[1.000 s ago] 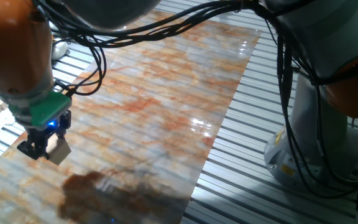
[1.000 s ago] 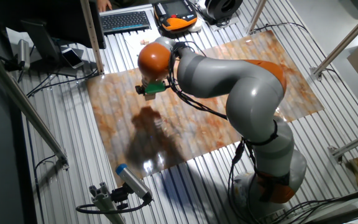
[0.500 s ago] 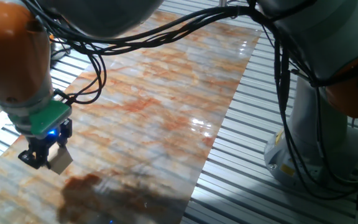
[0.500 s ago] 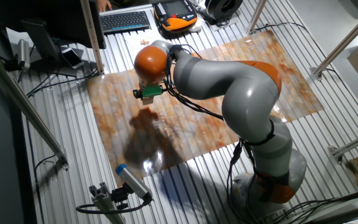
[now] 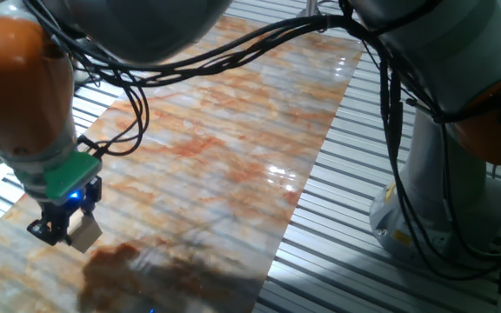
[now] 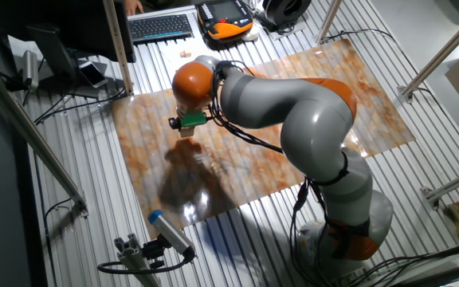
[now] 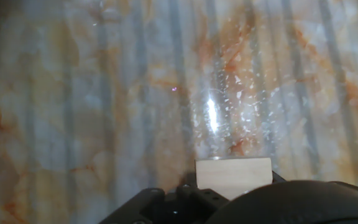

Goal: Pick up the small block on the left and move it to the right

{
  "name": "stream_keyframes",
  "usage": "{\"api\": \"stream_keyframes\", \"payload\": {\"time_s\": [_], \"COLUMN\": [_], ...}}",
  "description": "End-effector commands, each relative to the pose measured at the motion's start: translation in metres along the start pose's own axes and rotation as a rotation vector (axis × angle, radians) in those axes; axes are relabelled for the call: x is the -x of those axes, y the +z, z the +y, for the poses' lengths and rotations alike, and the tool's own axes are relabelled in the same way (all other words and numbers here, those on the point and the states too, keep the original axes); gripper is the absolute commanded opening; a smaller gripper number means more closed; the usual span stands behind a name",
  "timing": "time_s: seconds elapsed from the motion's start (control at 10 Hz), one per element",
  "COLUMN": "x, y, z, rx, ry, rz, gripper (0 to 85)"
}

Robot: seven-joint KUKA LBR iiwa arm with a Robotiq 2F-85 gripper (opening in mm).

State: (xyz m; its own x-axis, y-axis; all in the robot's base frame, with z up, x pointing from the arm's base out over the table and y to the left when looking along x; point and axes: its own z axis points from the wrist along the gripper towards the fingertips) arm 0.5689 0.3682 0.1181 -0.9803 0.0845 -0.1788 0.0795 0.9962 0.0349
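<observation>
Small block [image 7: 233, 176] over marbled table [image 7: 104, 93].

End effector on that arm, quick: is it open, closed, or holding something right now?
End effector: closed on the small block, holding it just above the marbled table.

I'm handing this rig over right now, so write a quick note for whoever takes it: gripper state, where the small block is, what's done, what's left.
Gripper: shut on the small block, fingers clamped on its sides; the block also shows at the bottom of the hand view.
Position: block is held above the marbled table sheet, near its edge in one fixed view; it looks lifted clear, with its shadow below.
Done: pick-up.
Left: carry the block to the right side of the sheet, lower it, open, withdraw.
</observation>
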Motion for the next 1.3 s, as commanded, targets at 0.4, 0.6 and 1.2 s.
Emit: {"api": "stream_keyframes", "payload": {"time_s": [0.4,0.6,1.2], "x": [-0.011,-0.011,-0.015], "y": [0.003,0.005,0.026], "z": [0.018,0.016,0.018], "rx": [-0.014,-0.013,-0.028], "ry": [0.021,0.013,0.010], "rz": [0.001,0.001,0.003], "gripper": [0.0,0.0,0.0]}}
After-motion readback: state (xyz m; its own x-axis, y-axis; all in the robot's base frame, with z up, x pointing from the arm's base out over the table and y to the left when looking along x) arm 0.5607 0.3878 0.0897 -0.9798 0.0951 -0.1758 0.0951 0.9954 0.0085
